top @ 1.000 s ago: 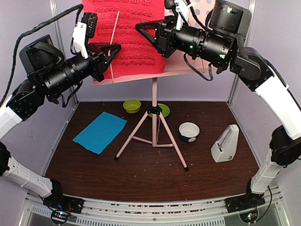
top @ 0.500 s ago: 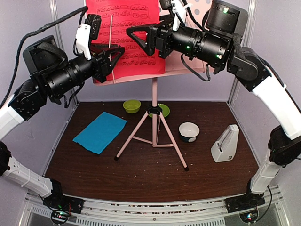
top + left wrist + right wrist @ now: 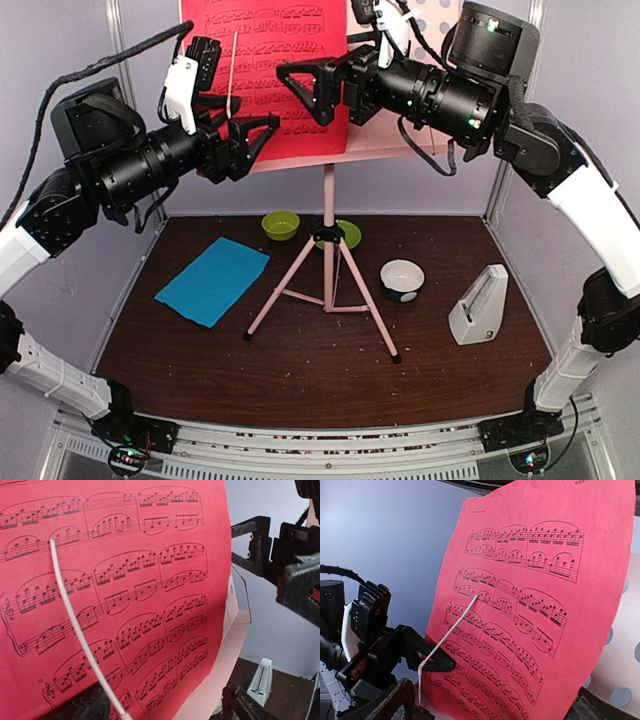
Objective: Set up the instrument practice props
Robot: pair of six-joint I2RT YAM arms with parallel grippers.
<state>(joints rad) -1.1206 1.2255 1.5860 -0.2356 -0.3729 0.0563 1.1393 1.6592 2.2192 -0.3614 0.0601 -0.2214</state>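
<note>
The pale pink music stand (image 3: 328, 200) stands mid-table on tripod legs. A red music sheet (image 3: 270, 70) leans on its dotted desk (image 3: 620, 680), behind a white wire arm (image 3: 75, 625). My left gripper (image 3: 255, 145) is open at the sheet's lower left corner, with its fingers apart from the paper. My right gripper (image 3: 305, 85) is open in front of the sheet's right half and holds nothing. A blue sheet (image 3: 212, 280) lies flat on the table at the left. The white-grey metronome (image 3: 478, 305) stands at the right.
A green bowl (image 3: 280, 224) and a green plate (image 3: 345, 234) sit behind the stand's legs. A white bowl with a black base (image 3: 402, 279) is right of the legs. Grey walls and metal posts close in the back and sides.
Both grippers have opened and let go of the red sheet, which now rests on the desk. The right gripper has shifted a little to the left.
</note>
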